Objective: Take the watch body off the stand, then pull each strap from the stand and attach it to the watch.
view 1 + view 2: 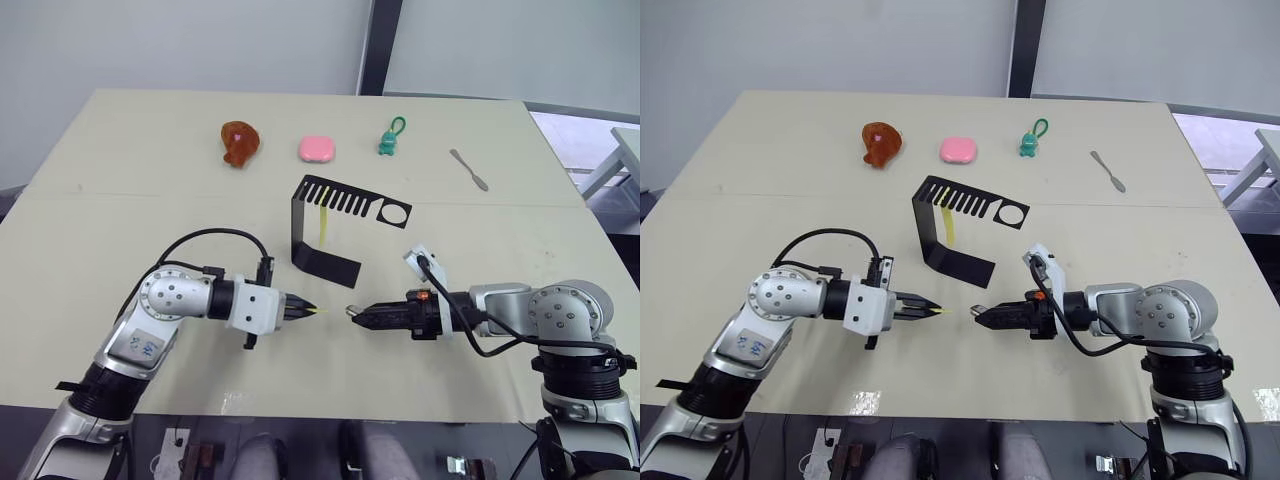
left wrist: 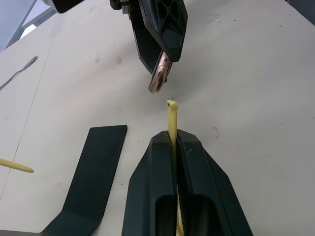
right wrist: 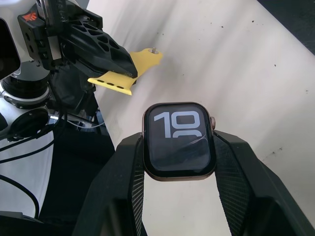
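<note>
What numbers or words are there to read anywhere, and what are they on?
"10": big pale digits on the watch face, held in the right hand; a second row below is cut off, unreadable.
Sticker on the left arm: marks too small to read.
Nothing else readable.

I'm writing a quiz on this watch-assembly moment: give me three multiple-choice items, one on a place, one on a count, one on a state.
1. Where is the small square black watch body?
A. on the thin black C-shaped stand
B. in the right gripper
C. flat on the table

2. How many narrow yellow rubbery straps hang from the stand?
A. none
B. one
C. two

3. The left gripper is
A. shut on a yellow strap
B. open
C. shut on the stand

Answers: B, the right wrist view shows its fingers clamping the watch; B, one hanging strap shows under the comb arm; A, the strap sticks out between its closed fingers.
</note>
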Controlling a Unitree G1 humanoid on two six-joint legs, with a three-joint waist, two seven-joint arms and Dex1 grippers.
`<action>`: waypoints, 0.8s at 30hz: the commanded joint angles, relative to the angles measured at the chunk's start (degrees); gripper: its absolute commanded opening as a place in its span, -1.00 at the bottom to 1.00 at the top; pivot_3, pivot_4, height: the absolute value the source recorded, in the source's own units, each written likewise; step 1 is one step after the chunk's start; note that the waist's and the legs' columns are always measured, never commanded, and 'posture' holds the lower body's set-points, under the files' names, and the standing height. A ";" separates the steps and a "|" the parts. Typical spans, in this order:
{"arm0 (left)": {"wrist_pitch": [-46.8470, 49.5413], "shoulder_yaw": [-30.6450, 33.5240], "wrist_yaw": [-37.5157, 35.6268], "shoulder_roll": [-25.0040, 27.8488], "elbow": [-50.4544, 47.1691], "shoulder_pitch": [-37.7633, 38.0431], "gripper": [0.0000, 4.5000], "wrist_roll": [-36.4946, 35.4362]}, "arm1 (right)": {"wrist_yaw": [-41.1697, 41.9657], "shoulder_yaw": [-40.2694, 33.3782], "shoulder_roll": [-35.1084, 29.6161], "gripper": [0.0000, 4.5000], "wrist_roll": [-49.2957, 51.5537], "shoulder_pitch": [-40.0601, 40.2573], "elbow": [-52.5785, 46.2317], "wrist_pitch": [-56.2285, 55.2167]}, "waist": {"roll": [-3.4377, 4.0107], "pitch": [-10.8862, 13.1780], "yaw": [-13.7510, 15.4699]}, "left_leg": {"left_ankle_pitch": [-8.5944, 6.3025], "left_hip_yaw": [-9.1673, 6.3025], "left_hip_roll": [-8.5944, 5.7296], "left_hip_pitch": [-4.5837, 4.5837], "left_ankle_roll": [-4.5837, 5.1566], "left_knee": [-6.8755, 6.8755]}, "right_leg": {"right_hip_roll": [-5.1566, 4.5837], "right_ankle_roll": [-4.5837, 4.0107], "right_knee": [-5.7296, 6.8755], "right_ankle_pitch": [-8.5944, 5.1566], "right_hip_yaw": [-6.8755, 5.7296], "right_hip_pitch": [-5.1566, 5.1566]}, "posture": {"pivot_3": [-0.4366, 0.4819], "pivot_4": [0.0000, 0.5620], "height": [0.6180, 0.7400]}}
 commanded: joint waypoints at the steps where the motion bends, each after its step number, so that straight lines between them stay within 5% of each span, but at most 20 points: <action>1: 0.62 -0.59 1.46 -1.27 -2.85 -0.22 -1.00 -0.02 | -0.68 -1.14 0.45 -0.33 0.39 -0.26 -0.79 0.31 | 0.00 0.00 0.01 | 0.00 0.00 0.00 0.00 0.00 0.00 | 0.00 0.00 0.00 0.00 0.00 0.00 | -0.05 -0.47 1.00; 24: -1.19 -2.44 5.95 -3.28 -1.21 0.49 -1.00 4.78 | -1.09 -1.63 1.67 -0.33 -0.99 -0.39 -0.09 0.22 | 0.00 0.00 0.00 | 0.00 0.00 0.00 0.00 0.00 0.00 | 0.00 0.00 0.01 0.00 0.00 0.00 | -0.05 -0.47 1.00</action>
